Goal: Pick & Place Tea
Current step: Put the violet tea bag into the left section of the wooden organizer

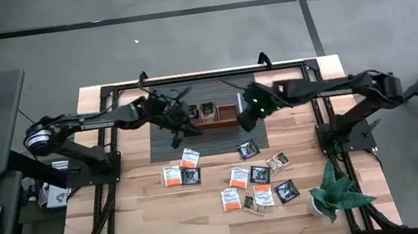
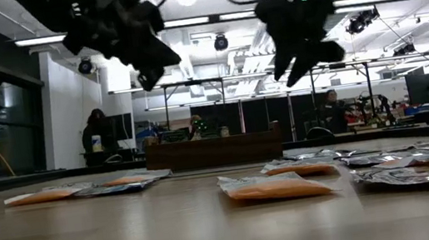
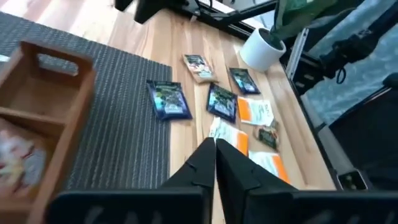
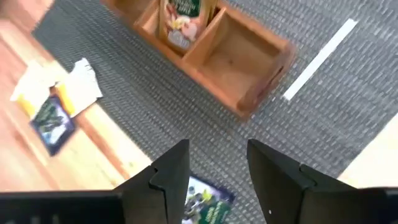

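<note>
Several tea sachets (image 1: 239, 177), orange-and-white, dark and pale beige, lie flat and scattered on the wooden table near the tray. The brown wooden tray (image 1: 217, 116) stands on a grey mat (image 1: 168, 143), and one sachet (image 4: 180, 18) lies in its middle compartment. My left gripper (image 3: 215, 146) is shut and empty, and hovers over the mat left of the tray. My right gripper (image 4: 217, 149) is open and hovers above the tray's right end. A dark sachet (image 4: 208, 202) lies on the mat's near edge below it. In the low view both grippers (image 2: 143, 58) (image 2: 301, 45) hang well above the table.
A potted plant in a white pot (image 1: 330, 194) stands at the table's near right corner, close to the sachets. The black frame rails (image 1: 107, 148) run along both sides of the table. People show in the room beyond the table (image 2: 98, 132).
</note>
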You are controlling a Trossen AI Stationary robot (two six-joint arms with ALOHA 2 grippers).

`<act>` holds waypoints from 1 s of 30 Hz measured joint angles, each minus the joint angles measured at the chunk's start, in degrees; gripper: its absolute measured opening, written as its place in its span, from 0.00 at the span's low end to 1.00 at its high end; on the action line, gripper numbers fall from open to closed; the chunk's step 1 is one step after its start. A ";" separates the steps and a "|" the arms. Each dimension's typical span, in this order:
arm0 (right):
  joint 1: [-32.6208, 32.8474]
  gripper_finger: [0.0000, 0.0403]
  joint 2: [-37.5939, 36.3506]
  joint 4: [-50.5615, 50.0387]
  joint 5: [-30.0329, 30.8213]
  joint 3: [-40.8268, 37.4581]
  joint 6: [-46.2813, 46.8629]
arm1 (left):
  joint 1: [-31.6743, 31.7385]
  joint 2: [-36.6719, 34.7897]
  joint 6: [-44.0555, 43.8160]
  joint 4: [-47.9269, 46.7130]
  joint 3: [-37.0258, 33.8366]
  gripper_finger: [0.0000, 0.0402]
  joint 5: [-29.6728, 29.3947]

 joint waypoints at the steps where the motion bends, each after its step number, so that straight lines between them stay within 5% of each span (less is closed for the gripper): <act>1: 0.34 0.38 -1.26 1.66 -0.06 -2.05 0.94 | -0.62 1.20 -0.61 0.79 0.30 0.02 -0.88; 14: 1.93 0.34 -5.65 8.69 -2.14 -14.05 6.18 | -10.11 19.09 -1.56 0.50 15.37 0.00 -16.02; 30: 2.25 0.34 -5.90 9.50 -4.01 -20.88 15.48 | -16.02 36.98 -4.59 -10.19 32.10 0.00 -22.72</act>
